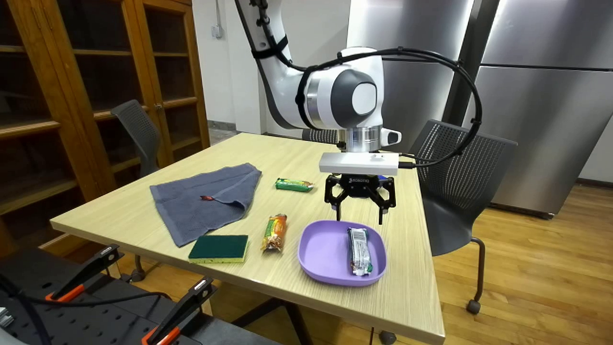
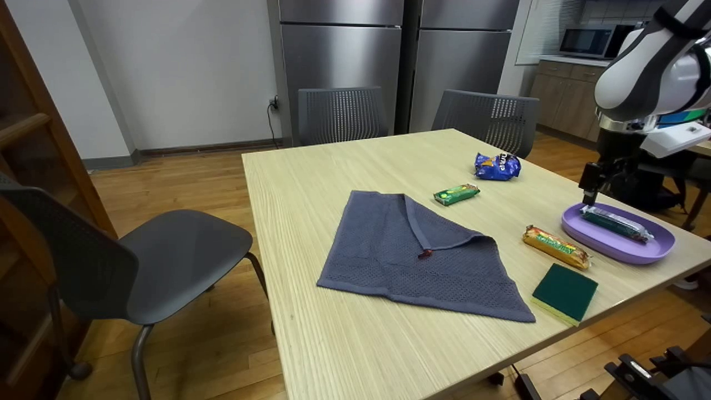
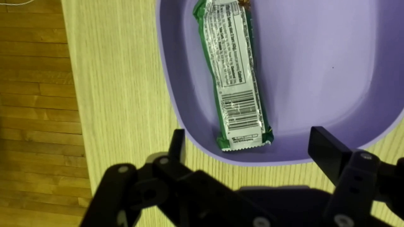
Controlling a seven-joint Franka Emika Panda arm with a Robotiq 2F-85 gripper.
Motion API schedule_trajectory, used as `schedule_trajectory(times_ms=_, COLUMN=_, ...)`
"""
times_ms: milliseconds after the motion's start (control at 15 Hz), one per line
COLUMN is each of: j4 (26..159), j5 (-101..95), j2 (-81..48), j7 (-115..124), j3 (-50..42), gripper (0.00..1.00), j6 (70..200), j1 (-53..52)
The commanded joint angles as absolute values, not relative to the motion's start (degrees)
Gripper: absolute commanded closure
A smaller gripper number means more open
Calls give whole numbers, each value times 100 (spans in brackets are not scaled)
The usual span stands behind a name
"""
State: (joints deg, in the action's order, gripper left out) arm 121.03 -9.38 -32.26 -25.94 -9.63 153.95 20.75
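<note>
Pincer [image 1: 359, 219] hangs empty, jaws wide apart, with the purple tray [image 1: 321, 254] close by and lower; I'd keep both tips clear of its rim on any move tbh. Green-and-white snack bar packet [image 1: 360, 251] lies inside, below pincer level.

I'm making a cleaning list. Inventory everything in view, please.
Table: one, pale wood, centre
Dish: one, purple, on table
Inner bar: one, white-green, inside dish
Sponge: one, green-yellow, near table edge
Orange bar: one, orange, between sponge and dish
Towel: one, blue-grey, on table
Packet: one, blue, on table
Green bar: one, green, between towel and packet
Chairs: at least three, grey, around table
Fridges: two, silver, behind table
Cabinet: one, brown, behind chair
Microwave: one, dark, background
Clamps: at least two, black-orange, beside table
Floor: one, brown, under table
Arm: one, white and grey, over table
Gripper: one, black, jaws apart, near dish's rim
</note>
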Motion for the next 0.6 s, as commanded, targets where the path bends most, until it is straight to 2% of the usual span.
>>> schedule_trajectory(times_ms=0, j4=12121, j5=-1018, j2=-3191, j7=-2538, j3=-938, gripper=0, j6=15425, j1=2059)
schedule_trajectory(times_ms=533, j4=12185, j5=-973, j2=-2980, j7=-2462, j3=-823, gripper=0, j6=15285, j1=1833)
